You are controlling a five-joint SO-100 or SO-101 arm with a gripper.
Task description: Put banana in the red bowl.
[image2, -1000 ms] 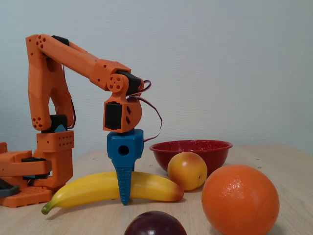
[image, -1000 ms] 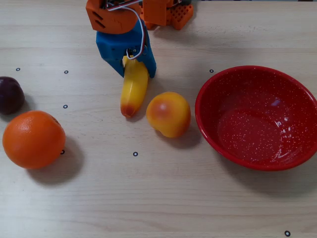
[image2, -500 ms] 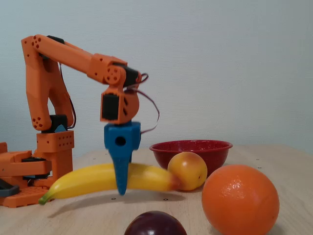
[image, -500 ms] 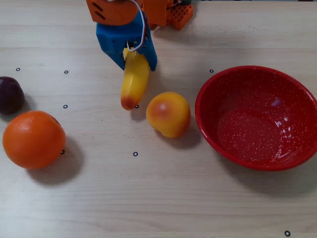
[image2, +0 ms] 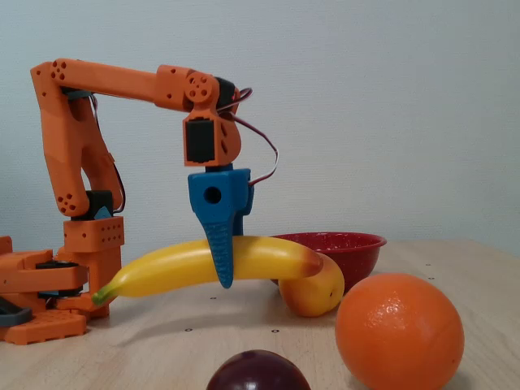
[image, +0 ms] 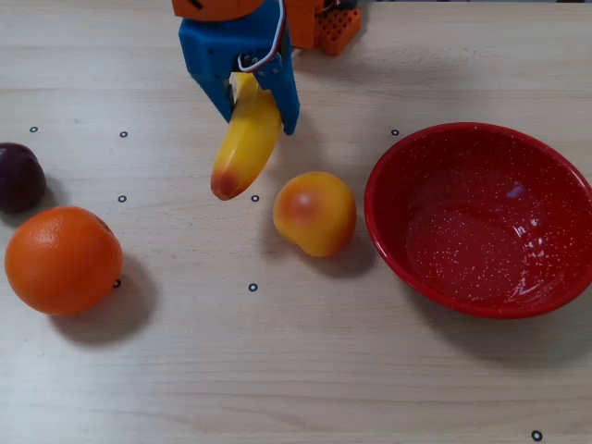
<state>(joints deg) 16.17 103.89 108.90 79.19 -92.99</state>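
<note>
Banana (image2: 203,264): glossy, stiff-looking, likely light and slippery; held mid-length, clear of the worktop (image: 305,370). Tool (image2: 223,272): clamped on it. Red bowl (image: 388,236): right edge, empty.

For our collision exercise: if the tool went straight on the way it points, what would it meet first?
The tool points straight down, holding the banana off the table. Bare tabletop looks first.

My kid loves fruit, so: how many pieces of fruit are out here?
4. The banana hangs in the gripper above the table; a peach-like fruit sits beside the red bowl; an orange and a dark plum lie at the overhead view's left.
</note>
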